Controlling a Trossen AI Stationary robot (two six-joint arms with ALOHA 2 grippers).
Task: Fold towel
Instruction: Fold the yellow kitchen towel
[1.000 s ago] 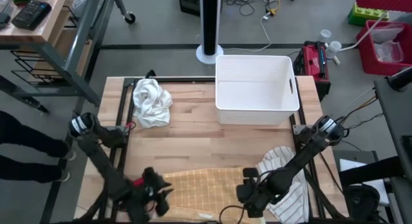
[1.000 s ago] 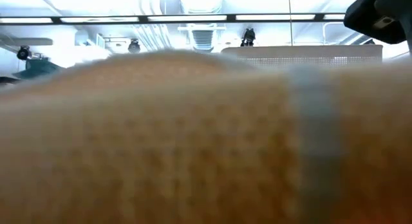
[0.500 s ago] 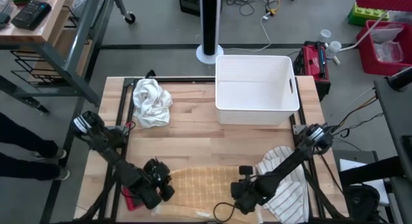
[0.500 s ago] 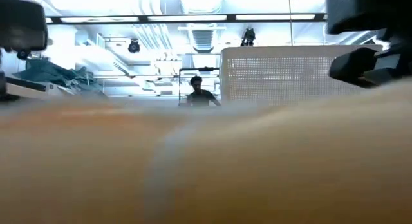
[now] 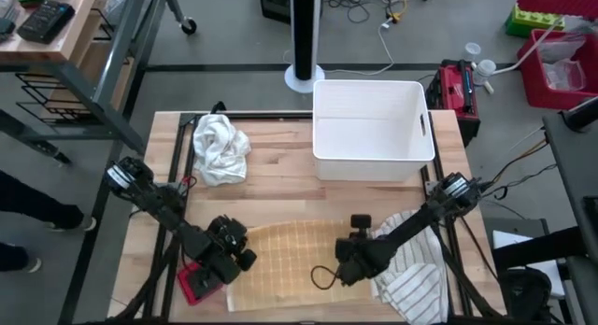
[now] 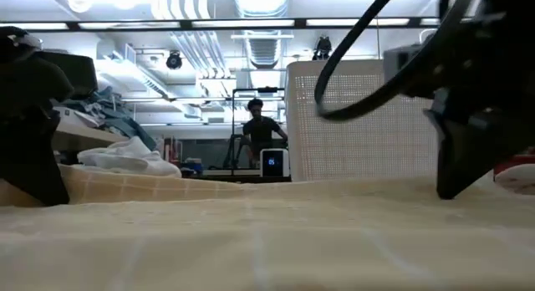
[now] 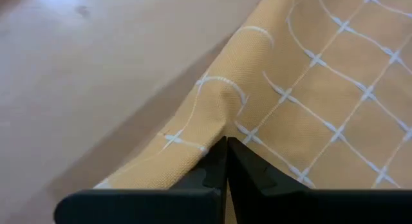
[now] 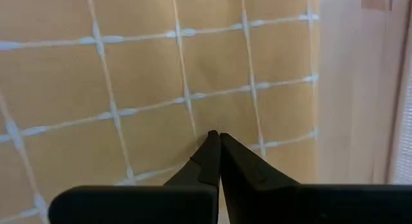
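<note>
Wooden table (image 5: 280, 194) carries a white bin (image 5: 372, 129) at the far edge and a crumpled white cloth (image 5: 220, 148) at the far left. Near the front edge lies the yellow checked towel (image 5: 290, 264), spread flat, with a striped cloth (image 5: 416, 283) just beside it on the right. Left gripper (image 5: 238, 257) sits at the towel's left edge, its 2 fingers (image 7: 215, 169) pinched together on a raised fold of towel. Right gripper (image 5: 348, 266) sits at the towel's right edge, fingers (image 8: 215, 159) closed against the fabric. Beyond the table, a person (image 6: 261, 128) stands in the room.
</note>
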